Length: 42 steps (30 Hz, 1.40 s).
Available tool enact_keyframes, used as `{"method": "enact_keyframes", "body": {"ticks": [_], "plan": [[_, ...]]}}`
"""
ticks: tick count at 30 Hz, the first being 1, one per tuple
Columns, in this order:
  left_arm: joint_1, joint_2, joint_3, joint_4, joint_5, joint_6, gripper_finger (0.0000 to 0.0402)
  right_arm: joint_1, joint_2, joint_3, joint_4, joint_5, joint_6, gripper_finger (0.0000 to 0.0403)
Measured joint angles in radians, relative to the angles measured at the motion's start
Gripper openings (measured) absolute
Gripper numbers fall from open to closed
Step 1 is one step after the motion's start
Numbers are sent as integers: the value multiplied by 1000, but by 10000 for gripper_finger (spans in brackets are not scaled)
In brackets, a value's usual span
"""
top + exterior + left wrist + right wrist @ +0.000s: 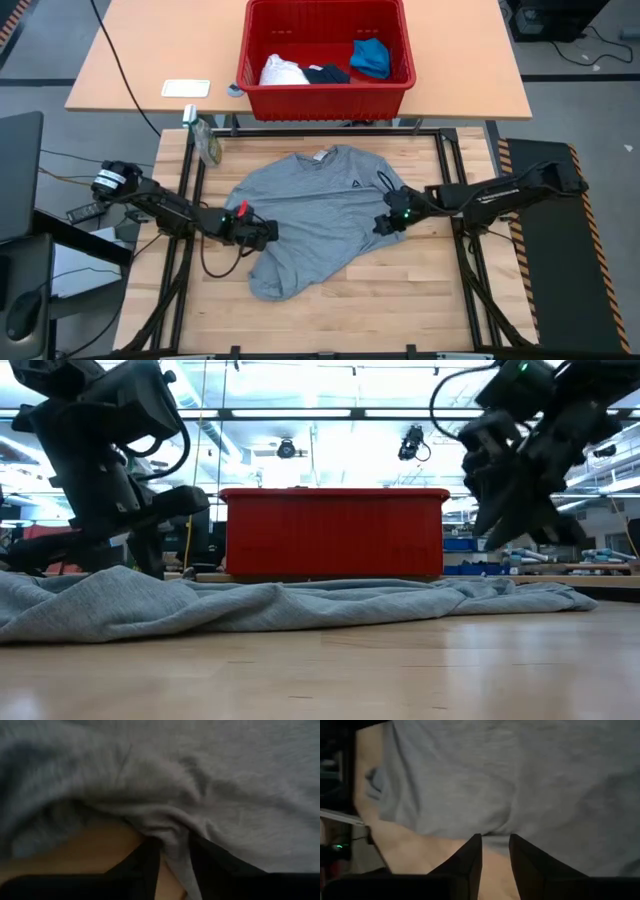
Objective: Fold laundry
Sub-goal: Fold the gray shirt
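The grey T-shirt (320, 215) lies spread but rumpled on the wooden table (400, 300), collar toward the red basket (326, 50), which stands on another table behind and holds the white cloth (281, 70), the navy garment (327, 74) and the bright blue garment (371, 57).

Your left hand (256, 232) sits at the shirt's left edge with its fingers (150, 862) clamped on a bunched ridge of fabric. Your right hand (392, 222) is at the opposite edge; its fingers (470, 860) stand a little apart with bare wood between them, just short of the hem, holding nothing.

The risk as I read it: if you lift now, only the left side comes up and the shirt drags crooked. The left pinch may also have caught only the top layer of that ridge, so it could slip or pull the shirt out of shape. The right fingers may skate over the hem rather than get under it.

The jersey is soft, thin and limp, creasing into low waves, with a small dark logo (361, 184) on the chest; the table is smooth pale wood.
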Motion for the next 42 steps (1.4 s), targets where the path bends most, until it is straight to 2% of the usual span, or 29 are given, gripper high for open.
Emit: {"method": "enact_keyframes", "body": {"ticks": [4,7,10,16,21,25,32,35,37,40,42], "plan": [[19,10,-1,-6,-21,71,49,105,8,2,-55,79,143,103],[20,27,-1,2,-48,88,10,164,40,2,-202,178,243,103],[19,28,-2,7,-52,106,9,180,48,0,-352,250,340,103],[19,21,-2,6,-36,154,3,164,24,1,-436,326,376,103],[19,20,-2,6,-31,158,2,89,24,1,-501,399,341,114],[19,20,-2,7,-24,184,1,-9,30,1,-471,488,230,120],[19,19,-2,2,-17,211,1,-326,106,1,-403,602,-12,93],[19,19,-2,3,-14,211,1,-453,114,1,-315,554,-132,77],[19,19,-1,0,-3,212,0,-498,97,9,-281,431,-190,69],[19,15,-1,0,22,210,0,-478,60,23,-266,266,-209,64],[19,8,-2,0,38,210,0,-448,56,23,-275,201,-197,64]]}}
